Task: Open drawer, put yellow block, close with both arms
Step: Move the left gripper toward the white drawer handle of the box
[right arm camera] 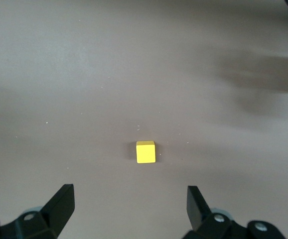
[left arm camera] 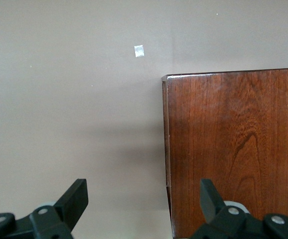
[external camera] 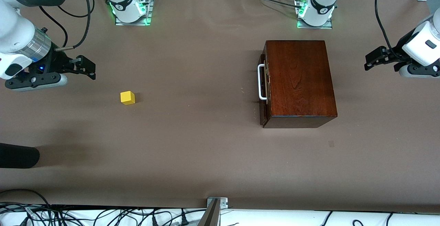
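Observation:
The dark reddish-brown wooden box stands toward the left arm's end of the table, its drawer pushed in and its white loop handle facing the right arm's end. The yellow block lies alone on the brown table toward the right arm's end, also visible in the right wrist view as a yellow block. My right gripper hovers open above the table beside the block. My left gripper hangs open beside the box, whose corner fills the left wrist view.
The brown table covering spreads around both objects. A dark rounded object juts in at the table's edge at the right arm's end. Cables and a metal bracket run along the edge nearest the front camera.

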